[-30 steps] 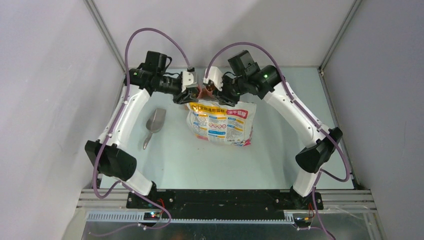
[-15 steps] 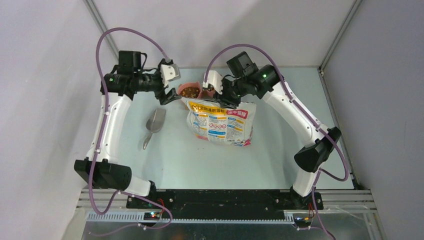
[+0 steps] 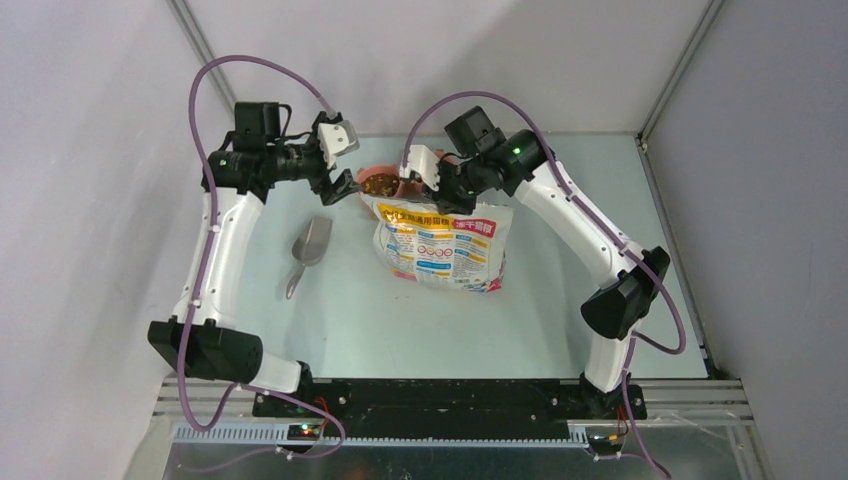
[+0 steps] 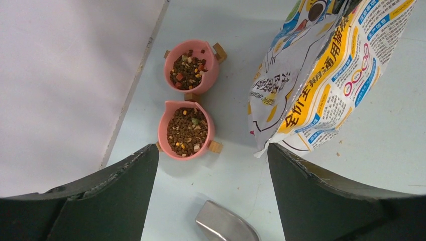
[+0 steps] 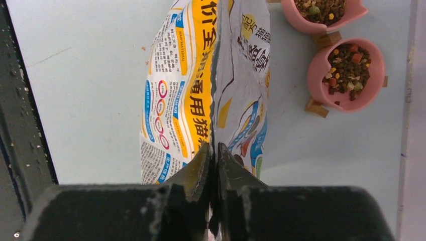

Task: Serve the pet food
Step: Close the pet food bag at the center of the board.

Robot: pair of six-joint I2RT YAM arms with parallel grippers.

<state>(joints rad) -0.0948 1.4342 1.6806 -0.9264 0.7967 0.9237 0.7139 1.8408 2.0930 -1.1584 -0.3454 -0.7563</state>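
Note:
Pet food (image 4: 187,131), brown kibble with coloured bits, fills two joined pink bowls (image 4: 162,134) by the back wall; it also shows in the top view as kibble (image 3: 380,184) and in the right wrist view as kibble (image 5: 347,68). The printed bag (image 3: 440,245) lies in front of the bowls. My right gripper (image 5: 215,146) is shut on the bag's (image 5: 201,90) top edge. My left gripper (image 4: 212,148) hangs open and empty above the table, left of the bowls.
A grey metal scoop (image 3: 308,250) lies on the table left of the bag, its bowl end (image 4: 226,228) just below my left fingers. The white wall (image 4: 65,85) runs close behind the bowls. A few crumbs lie near the bag.
My left gripper let go of the bag's top, opened wide and swung left, uncovering the bowls. My right gripper closed tighter on the bag's edge.

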